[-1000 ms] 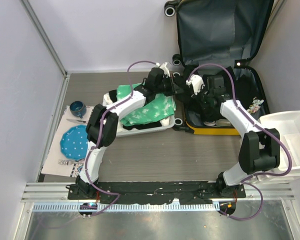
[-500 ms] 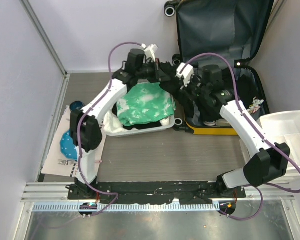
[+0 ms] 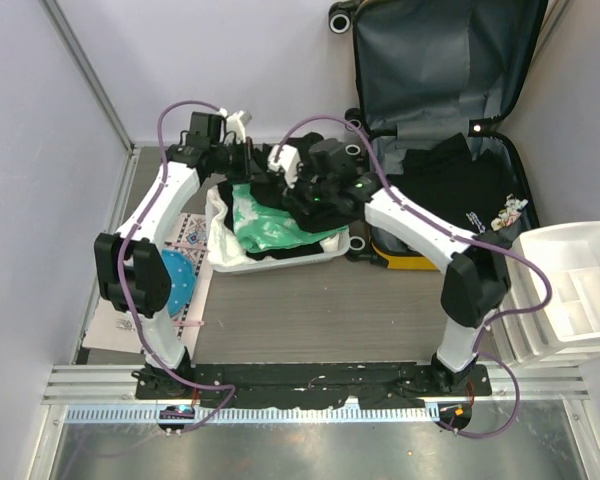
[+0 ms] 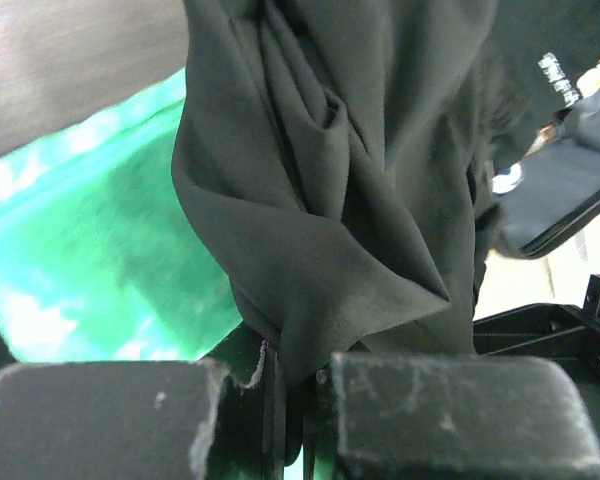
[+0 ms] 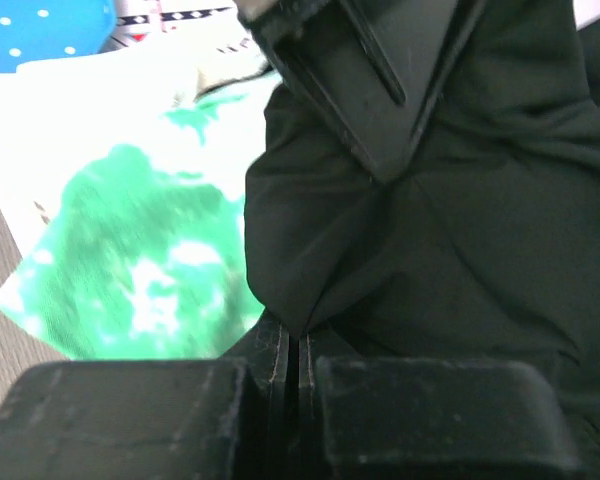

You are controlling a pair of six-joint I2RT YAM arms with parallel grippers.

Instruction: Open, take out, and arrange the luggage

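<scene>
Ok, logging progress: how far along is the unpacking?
Done: the luggage lies open, a green garment sits in the white basket. In hand: left gripper and right gripper both pinch a black garment over that basket. Left: dark clothing and a small item lie in the case.

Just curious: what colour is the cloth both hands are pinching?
The cloth is black; the left wrist view shows it best.

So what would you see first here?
In the middle, the left hand and right hand each pinch a black cloth above a green cloth in the white basket. At the back right, the yellow suitcase lies open.
</scene>
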